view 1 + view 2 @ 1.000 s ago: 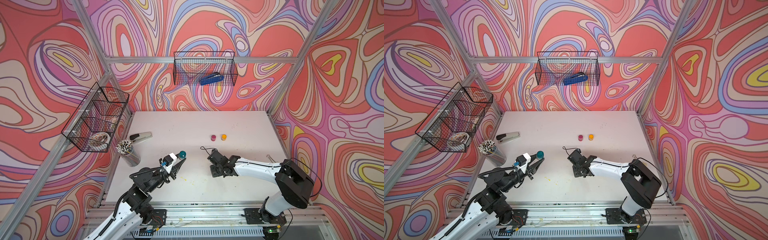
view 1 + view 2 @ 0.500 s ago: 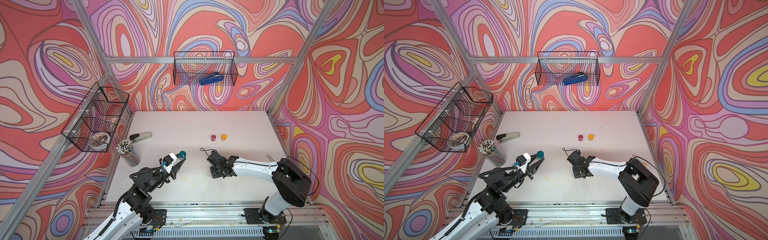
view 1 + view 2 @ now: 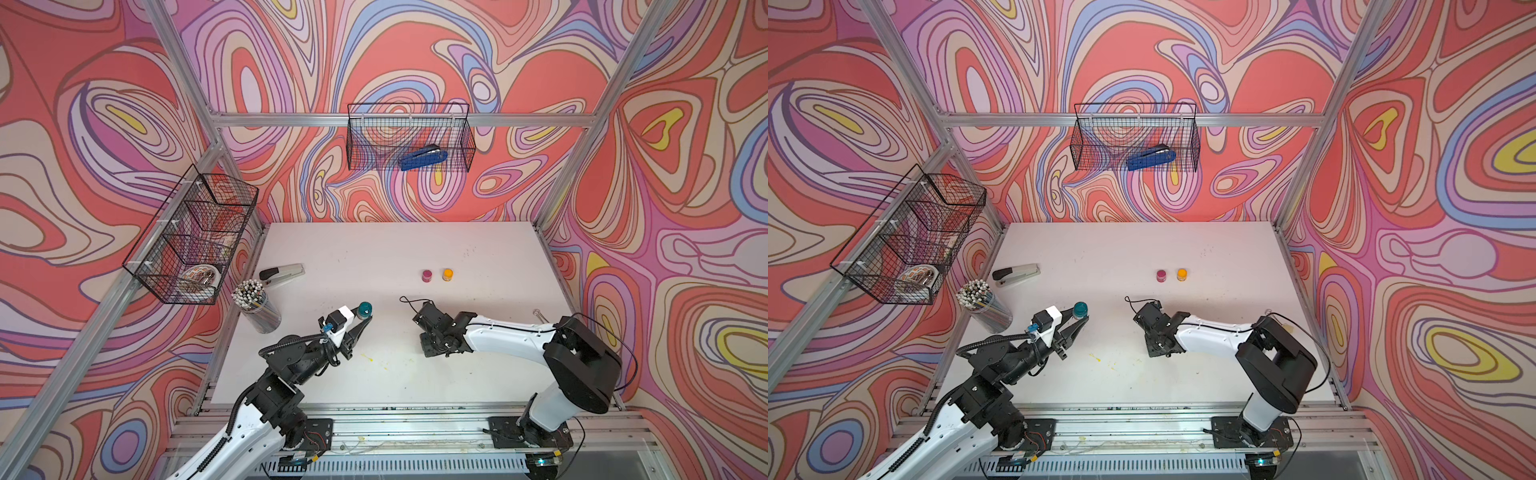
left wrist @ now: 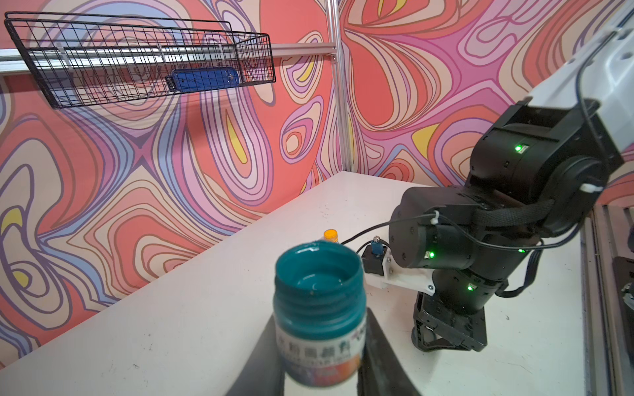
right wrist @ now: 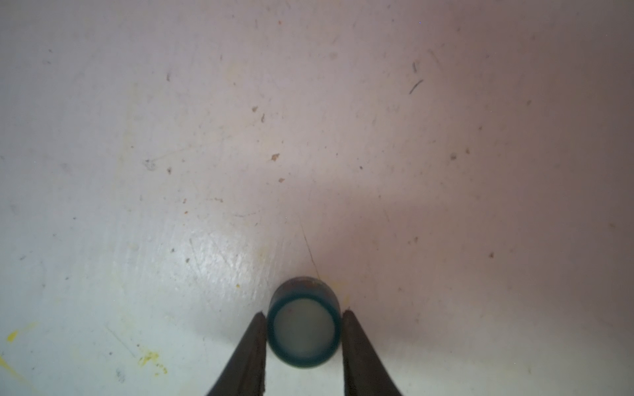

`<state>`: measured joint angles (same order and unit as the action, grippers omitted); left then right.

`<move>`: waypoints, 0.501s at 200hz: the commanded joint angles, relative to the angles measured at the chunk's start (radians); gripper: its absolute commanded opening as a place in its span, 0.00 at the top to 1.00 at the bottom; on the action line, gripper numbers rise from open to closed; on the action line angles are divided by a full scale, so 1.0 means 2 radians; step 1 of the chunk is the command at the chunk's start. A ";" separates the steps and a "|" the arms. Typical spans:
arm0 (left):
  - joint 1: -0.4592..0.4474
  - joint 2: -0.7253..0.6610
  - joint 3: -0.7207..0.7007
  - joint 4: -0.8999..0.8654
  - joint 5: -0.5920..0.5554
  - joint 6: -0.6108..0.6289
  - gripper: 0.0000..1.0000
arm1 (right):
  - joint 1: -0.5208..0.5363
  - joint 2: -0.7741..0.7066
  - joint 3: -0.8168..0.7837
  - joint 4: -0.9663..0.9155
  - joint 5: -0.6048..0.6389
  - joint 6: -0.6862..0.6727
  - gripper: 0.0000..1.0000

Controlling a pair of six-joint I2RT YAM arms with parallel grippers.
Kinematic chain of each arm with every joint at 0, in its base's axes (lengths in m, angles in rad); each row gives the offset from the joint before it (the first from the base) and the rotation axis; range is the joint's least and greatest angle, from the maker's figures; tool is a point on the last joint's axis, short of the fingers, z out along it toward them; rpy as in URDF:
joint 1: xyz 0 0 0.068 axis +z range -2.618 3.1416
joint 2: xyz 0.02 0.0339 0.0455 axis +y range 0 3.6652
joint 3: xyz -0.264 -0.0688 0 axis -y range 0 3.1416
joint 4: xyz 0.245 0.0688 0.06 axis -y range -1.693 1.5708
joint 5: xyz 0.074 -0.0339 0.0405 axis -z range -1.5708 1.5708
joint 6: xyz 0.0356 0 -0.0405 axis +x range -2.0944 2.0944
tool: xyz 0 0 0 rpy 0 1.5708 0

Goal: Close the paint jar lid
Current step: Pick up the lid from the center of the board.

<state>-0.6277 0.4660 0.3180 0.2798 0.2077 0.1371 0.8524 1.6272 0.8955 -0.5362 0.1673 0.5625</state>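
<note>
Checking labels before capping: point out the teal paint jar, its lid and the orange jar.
teal paint jar [image 4: 319, 308], left wrist view, threaded neck
lid [image 5: 303, 331], right wrist view, pale centre
orange jar [image 3: 447, 273], a top view, cap

table [image 5: 308, 103]: scuffed | paint jar [image 4: 319, 298]: glossy plastic | basket [image 4: 103, 68]: metal wire

I'm working in a robotics lab test cell. An aluminium frame [image 3: 291, 120] boxes in a white table [image 3: 374, 249], and the walls [image 3: 415, 50] are papered in loud swirls. A left arm [image 3: 249, 424] and a right arm [image 3: 507, 336] are bolted to a front rail [image 3: 415, 424]. The only furnishings are stationery: two wire baskets [image 3: 365, 141], a stapler [image 3: 282, 274] and a pencil cup [image 3: 257, 307].
</note>
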 commanded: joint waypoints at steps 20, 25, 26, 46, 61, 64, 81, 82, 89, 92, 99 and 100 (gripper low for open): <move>0.000 0.000 0.003 0.007 -0.003 -0.001 0.70 | 0.002 -0.020 0.027 -0.029 0.018 -0.011 0.72; 0.000 0.001 0.002 0.008 -0.003 -0.002 0.70 | 0.002 -0.022 0.033 -0.034 0.019 -0.015 0.72; 0.000 0.001 0.002 0.009 -0.003 -0.002 0.70 | 0.002 -0.023 0.034 -0.035 0.020 -0.016 0.71; 0.000 0.009 -0.002 0.020 -0.003 -0.002 0.70 | -0.002 -0.032 0.059 -0.053 0.018 -0.029 0.71; 0.000 0.017 -0.002 0.025 0.001 -0.002 0.70 | -0.012 -0.042 0.072 -0.057 0.008 -0.042 0.71; 0.000 0.018 -0.003 0.027 0.002 -0.002 0.70 | -0.014 -0.044 0.074 -0.057 0.003 -0.045 0.71; 0.000 0.026 -0.004 0.035 0.005 -0.002 0.70 | -0.037 -0.056 0.091 -0.058 -0.022 -0.064 0.71; 0.000 0.027 -0.005 0.035 0.005 -0.003 0.70 | -0.039 -0.057 0.091 -0.058 -0.024 -0.066 0.71; 0.000 0.030 -0.005 0.038 0.006 -0.003 0.70 | -0.047 -0.062 0.100 -0.058 -0.038 -0.075 0.71; 0.000 0.031 -0.005 0.040 0.006 -0.003 0.70 | -0.052 -0.064 0.104 -0.059 -0.043 -0.078 0.71; 0.000 0.035 -0.006 0.045 0.009 -0.002 0.70 | -0.060 -0.068 0.114 -0.060 -0.056 -0.088 0.71; 0.000 0.036 -0.006 0.045 0.009 -0.002 0.70 | -0.061 -0.069 0.116 -0.061 -0.058 -0.089 0.71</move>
<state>-0.6277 0.5232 0.3180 0.3027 0.2089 0.1371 0.7837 1.5311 1.0691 -0.6319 0.1352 0.4622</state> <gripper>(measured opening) 0.319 0.339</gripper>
